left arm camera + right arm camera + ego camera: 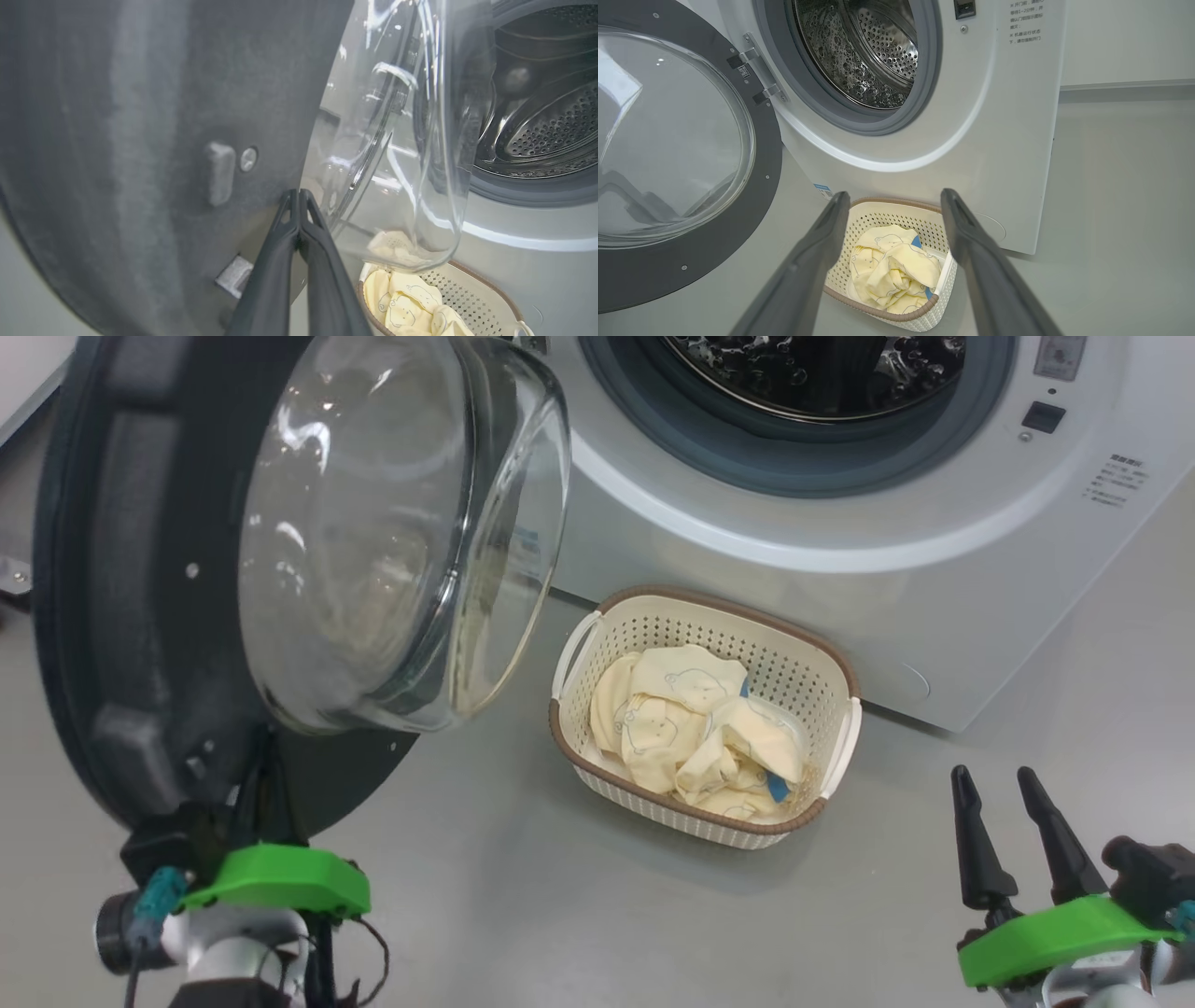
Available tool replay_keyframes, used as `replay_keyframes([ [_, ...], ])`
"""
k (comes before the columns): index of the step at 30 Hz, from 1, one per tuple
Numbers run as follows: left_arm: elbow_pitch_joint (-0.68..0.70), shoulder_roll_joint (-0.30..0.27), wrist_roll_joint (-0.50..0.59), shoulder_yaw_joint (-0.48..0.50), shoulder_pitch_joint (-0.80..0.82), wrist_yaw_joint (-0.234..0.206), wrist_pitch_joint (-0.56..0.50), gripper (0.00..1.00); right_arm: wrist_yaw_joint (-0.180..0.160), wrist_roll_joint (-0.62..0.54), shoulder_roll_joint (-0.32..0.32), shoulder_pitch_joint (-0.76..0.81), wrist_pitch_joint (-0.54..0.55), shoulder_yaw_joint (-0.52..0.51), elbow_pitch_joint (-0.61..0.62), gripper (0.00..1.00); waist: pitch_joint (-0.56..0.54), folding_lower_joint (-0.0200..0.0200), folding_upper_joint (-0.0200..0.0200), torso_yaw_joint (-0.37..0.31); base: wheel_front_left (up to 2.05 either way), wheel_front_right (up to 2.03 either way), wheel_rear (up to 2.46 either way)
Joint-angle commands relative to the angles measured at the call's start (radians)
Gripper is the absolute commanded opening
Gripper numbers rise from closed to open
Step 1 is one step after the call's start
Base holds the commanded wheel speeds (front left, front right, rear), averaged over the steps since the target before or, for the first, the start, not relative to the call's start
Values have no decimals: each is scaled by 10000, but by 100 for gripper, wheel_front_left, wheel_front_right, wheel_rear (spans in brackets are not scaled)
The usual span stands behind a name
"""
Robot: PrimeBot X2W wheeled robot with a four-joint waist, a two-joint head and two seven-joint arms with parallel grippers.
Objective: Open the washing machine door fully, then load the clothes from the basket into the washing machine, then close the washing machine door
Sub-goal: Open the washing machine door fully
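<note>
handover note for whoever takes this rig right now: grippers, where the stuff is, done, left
Left gripper: shut, tips at the inner face of the washing machine door, low on its black rim.
Right gripper: open, holding nothing, above the floor to the right of the basket.
Things: door swung wide; clothes lie in the basket, which sits on the floor in front of the washing machine.
Done: door opened, perhaps not fully.
Left: load the clothes, close the door.

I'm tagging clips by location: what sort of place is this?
Likely a laundry area: a white front-loading washing machine with its door swung open, and a basket of clothes on a plain grey floor.
</note>
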State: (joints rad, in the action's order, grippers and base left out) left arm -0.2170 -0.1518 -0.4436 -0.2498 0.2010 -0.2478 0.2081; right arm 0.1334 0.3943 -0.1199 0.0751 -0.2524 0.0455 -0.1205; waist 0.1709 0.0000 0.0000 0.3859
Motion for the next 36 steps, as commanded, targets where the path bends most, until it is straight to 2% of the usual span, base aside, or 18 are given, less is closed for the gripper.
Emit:
replay_keyframes([
  [1,-96,-356,-109,633,449,-882,70,0,-27,-85,-239,-371,-93,238,277,100,25,0,0,-29,0,0,0],
  [13,-2468,-808,-267,2214,1935,-629,526,0,-27,-19,-468,-462,-93,442,136,100,88,0,0,-542,0,0,0],
  [22,-3248,-827,376,3520,2411,-346,534,0,-27,3,-621,-407,-93,479,120,100,158,0,0,-887,0,0,0],
  [36,-4483,-992,1510,4879,3148,-78,535,0,-27,30,-650,-496,-93,601,32,100,212,0,0,-1237,0,0,0],
])
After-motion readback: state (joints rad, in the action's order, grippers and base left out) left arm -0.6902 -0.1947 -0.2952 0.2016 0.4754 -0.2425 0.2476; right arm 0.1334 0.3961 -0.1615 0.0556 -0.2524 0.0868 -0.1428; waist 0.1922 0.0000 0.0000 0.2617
